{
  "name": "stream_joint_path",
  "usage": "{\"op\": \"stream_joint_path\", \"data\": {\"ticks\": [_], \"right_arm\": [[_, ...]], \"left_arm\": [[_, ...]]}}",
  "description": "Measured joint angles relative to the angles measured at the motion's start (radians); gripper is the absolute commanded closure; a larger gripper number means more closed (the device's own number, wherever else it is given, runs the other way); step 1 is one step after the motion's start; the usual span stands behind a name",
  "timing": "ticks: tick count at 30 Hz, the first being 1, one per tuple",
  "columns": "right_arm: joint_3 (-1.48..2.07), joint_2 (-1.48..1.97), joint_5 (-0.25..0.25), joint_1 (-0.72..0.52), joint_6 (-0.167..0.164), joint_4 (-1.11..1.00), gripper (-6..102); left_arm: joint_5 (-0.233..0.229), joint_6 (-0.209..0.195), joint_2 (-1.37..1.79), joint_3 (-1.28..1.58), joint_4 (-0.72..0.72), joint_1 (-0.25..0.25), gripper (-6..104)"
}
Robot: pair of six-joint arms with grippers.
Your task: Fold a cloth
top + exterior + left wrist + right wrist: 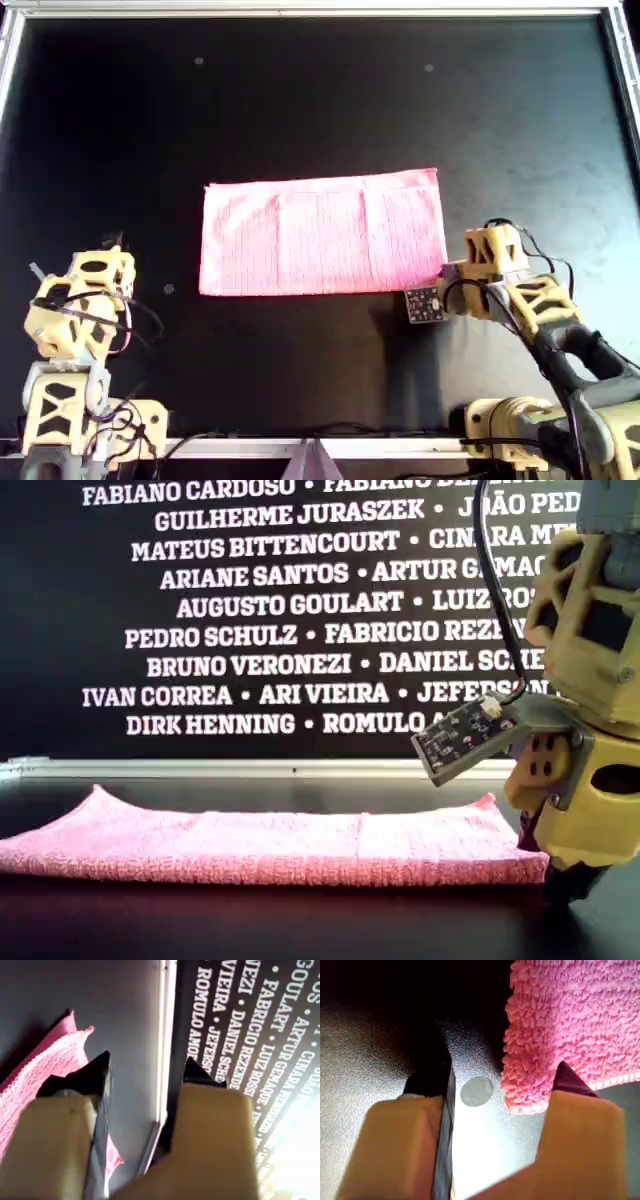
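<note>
The pink cloth (320,235) lies flat on the black table as a wide rectangle, with faint crease lines across it. My right gripper (452,270) stands at the cloth's near right corner in the overhead view. In the right wrist view this gripper (497,1077) is open, and the fluffy corner of the cloth (570,1025) lies against the inside of one finger (570,1080). In the exterior view the cloth (270,845) shows layered edges, and the right gripper (565,880) touches down at its right end. My left gripper (147,1062) is open and empty, held well off the cloth (45,1065).
The left arm (80,300) stands folded at the overhead view's lower left. A small circuit board (423,304) hangs off the right wrist. A metal rail (320,8) frames the black table (300,100). A dark wall printed with names (300,600) rises behind.
</note>
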Motion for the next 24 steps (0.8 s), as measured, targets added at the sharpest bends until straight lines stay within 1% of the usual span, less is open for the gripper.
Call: {"op": "stream_joint_path", "data": {"ticks": [4,6,7,17,20,24], "right_arm": [[-0.071,-0.071,0.000,0.026,0.006,0.002,15],[-0.109,-0.112,-0.011,0.029,0.006,0.002,15],[-0.132,-0.132,-0.012,0.031,0.015,0.002,15],[-0.241,-0.219,-0.012,0.040,0.003,0.002,17],[-0.241,-0.221,-0.012,0.040,0.009,0.002,24],[-0.241,-0.221,-0.012,0.038,0.009,0.002,44]], "left_arm": [[0.000,0.000,0.000,0.000,0.000,0.000,47],[0.000,0.000,0.000,0.000,0.000,0.000,47],[0.000,0.000,0.000,0.000,0.000,0.000,47],[0.000,0.000,0.000,0.000,0.000,0.000,47],[0.000,0.000,0.000,0.000,0.000,0.000,47],[0.000,0.000,0.000,0.000,0.000,0.000,47]]}}
